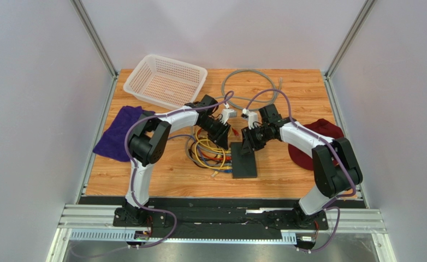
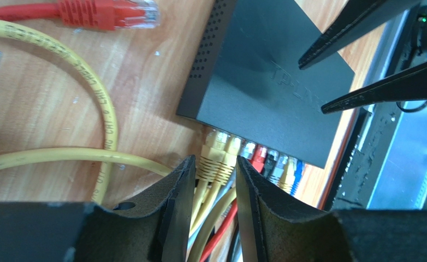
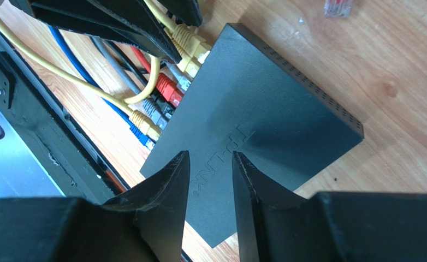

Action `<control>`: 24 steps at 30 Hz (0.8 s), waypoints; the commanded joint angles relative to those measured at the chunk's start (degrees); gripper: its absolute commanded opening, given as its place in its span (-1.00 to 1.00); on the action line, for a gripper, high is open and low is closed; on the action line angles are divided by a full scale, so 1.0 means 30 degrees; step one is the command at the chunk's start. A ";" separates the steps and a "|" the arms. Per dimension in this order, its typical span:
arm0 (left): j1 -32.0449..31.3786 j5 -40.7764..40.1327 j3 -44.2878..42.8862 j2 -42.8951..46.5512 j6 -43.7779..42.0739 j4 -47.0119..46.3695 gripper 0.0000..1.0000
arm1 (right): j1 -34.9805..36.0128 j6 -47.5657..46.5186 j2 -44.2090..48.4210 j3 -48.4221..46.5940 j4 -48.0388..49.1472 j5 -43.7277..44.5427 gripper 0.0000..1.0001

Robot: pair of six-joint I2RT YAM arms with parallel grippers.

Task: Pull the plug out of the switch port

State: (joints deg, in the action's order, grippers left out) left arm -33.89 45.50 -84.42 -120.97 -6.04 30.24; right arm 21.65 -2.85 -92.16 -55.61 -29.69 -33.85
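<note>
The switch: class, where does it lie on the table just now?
In the top view the switch lies mid-width on the table, toward its near edge, just right of the cable tangle and beneath the right claw.

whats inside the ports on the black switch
Plugs in a row along the switch edge: two yellow plugs, a red plug, a blue plug and others. The sockets themselves are covered.

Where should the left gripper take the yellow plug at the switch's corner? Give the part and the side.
Take the yellow plug by its boot, just behind the switch, pinched across its sides. Come from the cable side, in line with it: the plug sticks straight out of that edge. A second yellow plug crowds it, so the left gripper likely has little room.
</note>
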 commanded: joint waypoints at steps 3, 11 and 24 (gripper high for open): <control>-0.0100 0.1708 -0.1826 -0.0926 -0.0740 0.1667 -0.13 | 0.0108 -0.0953 -0.0071 -0.0241 0.0581 -0.1285 -0.21; -0.0100 0.2267 -0.2796 -0.2216 -0.0036 0.1727 -0.10 | 0.0342 -0.1071 -0.0657 -0.0182 0.0523 -0.1111 -0.23; -0.0071 0.2881 -0.3323 -0.3240 0.0403 0.1873 -0.14 | 0.0371 -0.0866 -0.1653 -0.0153 0.0698 -0.0672 -0.34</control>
State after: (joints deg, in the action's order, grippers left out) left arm -33.71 51.40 -91.92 -128.38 -5.23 35.20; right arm 22.37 -4.75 -95.66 -55.53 -29.26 -36.58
